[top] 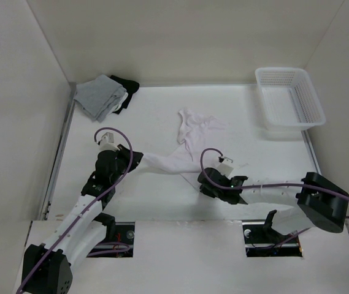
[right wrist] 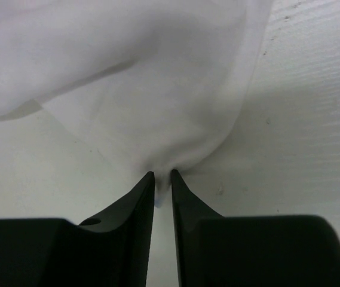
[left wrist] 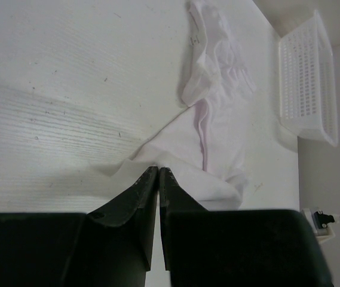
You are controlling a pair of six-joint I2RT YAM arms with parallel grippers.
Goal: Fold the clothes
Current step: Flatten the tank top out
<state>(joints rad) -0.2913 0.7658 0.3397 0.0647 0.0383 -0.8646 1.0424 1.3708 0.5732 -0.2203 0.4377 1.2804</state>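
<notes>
My left gripper (left wrist: 158, 170) is clamped on an edge of the white top (top: 174, 162), the fabric puckering right at the tips. My right gripper (right wrist: 162, 174) has its jaws drawn nearly together with a fold of the same top gathered between them, so I am grasping it on both sides. The top lies in the middle of the table (top: 254, 177). Its body is pulled into a wrinkled band between my two grippers, and the strap end trails away from me toward the back. Nothing lies between my grippers but the cloth itself. A folded grey garment (top: 100, 97) sits in the far left corner, partly on top of a black garment (top: 127, 84), well apart from the top. A white basket (top: 287, 130) stands at the far right, also apart.
</notes>
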